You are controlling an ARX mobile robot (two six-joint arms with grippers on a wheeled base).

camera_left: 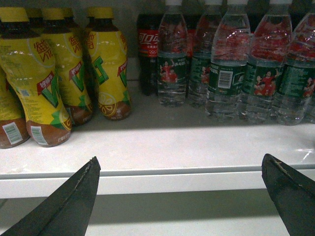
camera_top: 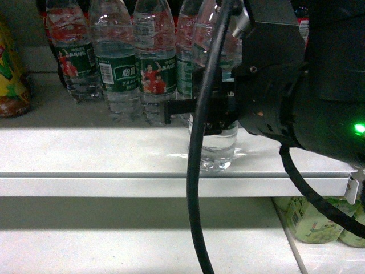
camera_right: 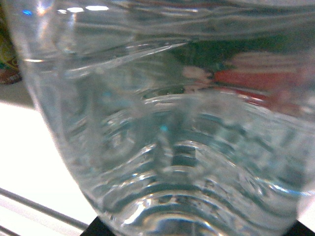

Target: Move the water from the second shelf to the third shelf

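Red cola bottle label [camera_left: 146,38]: white Chinese script, unreadable. Water bottles [camera_left: 224,73] right of cola bottle: barcode, illegible white lettering. Yellow tea bottles [camera_left: 109,69] left: large green "V".

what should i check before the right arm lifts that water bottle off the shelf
1. Right gripper around the front water bottle: ok, a finger sits at its side in the head view and the bottle fills the right wrist view.
2. Jaws actually clamped: cannot tell, the contact is hidden.
3. Bottle upright on the shelf: ok, it stands near the front edge.
4. Clearance from the row of water bottles behind: cannot tell, they stand close.
5. Left gripper out of the way: ok, open, in front of the shelf edge.
6. Cable free of the bottle: cannot tell.
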